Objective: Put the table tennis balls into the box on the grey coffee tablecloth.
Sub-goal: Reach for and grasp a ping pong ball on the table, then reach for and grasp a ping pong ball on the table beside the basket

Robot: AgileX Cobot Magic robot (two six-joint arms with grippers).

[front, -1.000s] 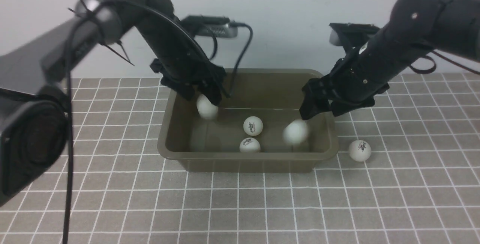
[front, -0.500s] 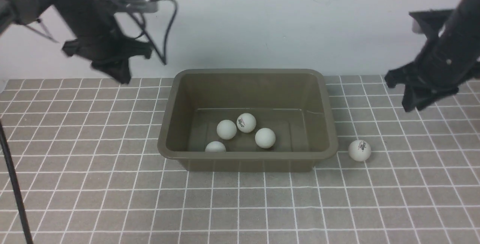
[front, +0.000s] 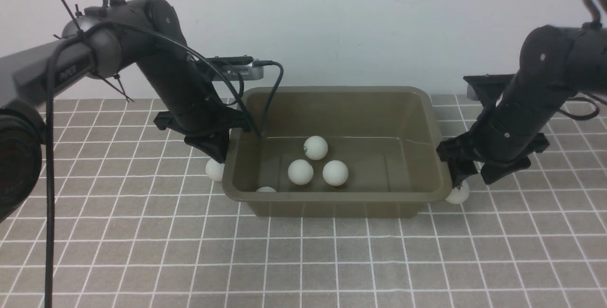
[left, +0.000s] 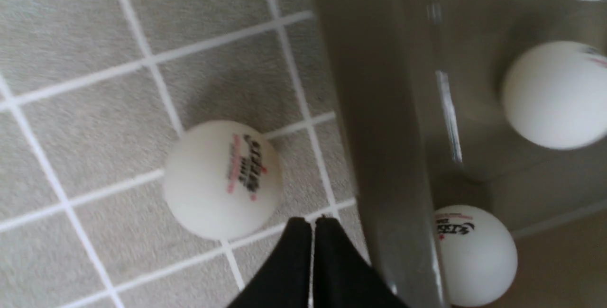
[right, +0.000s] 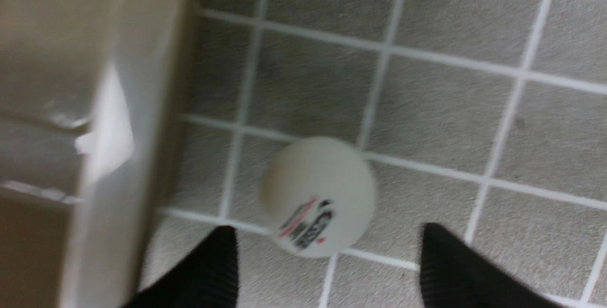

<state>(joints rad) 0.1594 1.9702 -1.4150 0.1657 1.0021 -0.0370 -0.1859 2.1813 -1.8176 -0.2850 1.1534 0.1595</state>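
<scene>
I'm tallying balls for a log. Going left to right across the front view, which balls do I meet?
Left outside ball → half-hidden ball → near-left ball → far ball → near-right ball → right outside ball; the middle four lie in the box.

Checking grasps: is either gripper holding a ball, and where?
Neither. Left gripper shut empty beside one table tennis ball; right gripper open just above another ball.

Box (front: 332, 197) shifted right, left claw (left: 312, 225) down shut, right claw (right: 327, 237) over ball (right: 317, 189)
</scene>
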